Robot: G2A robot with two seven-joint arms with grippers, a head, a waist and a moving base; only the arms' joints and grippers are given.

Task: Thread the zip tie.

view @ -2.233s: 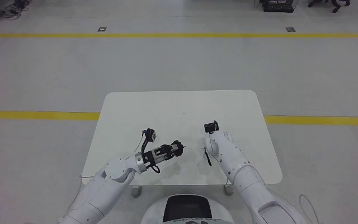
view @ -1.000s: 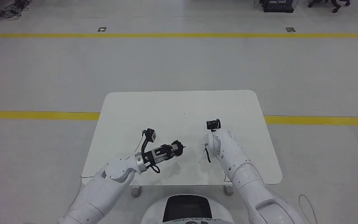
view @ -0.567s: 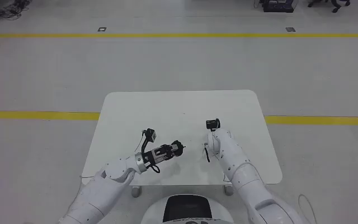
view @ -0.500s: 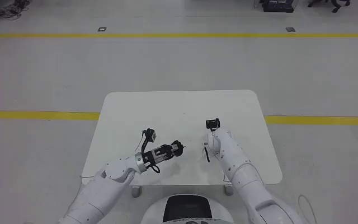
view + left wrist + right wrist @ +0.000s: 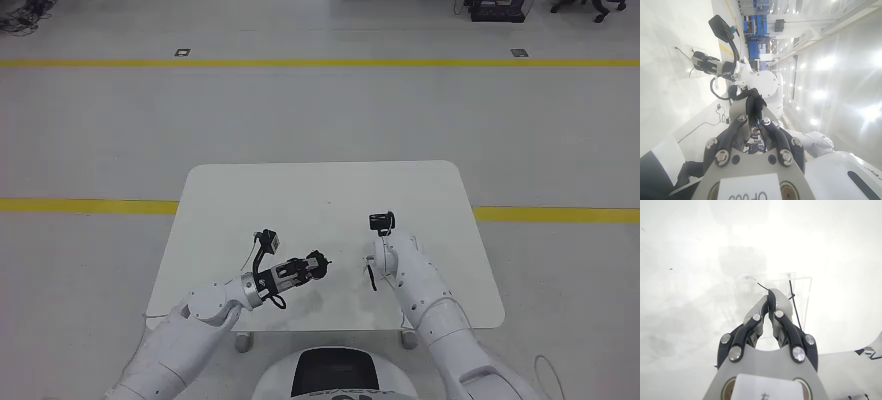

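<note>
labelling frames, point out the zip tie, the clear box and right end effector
zip tie (image 5: 793, 295), right wrist view, strap
clear box (image 5: 803, 289), right wrist view, side wall
right end effector (image 5: 768, 294), right wrist view, between fingertips

A white table (image 5: 320, 185) with rounded corners stands on a pale grey floor (image 5: 320, 110) crossed by two yellow lines, one far (image 5: 300, 63) and one nearer (image 5: 90, 206) level with the table, with two small dark floor plates (image 5: 182, 52), loose cables (image 5: 25, 15) far left and a dark crate (image 5: 497, 10) far right.
</note>
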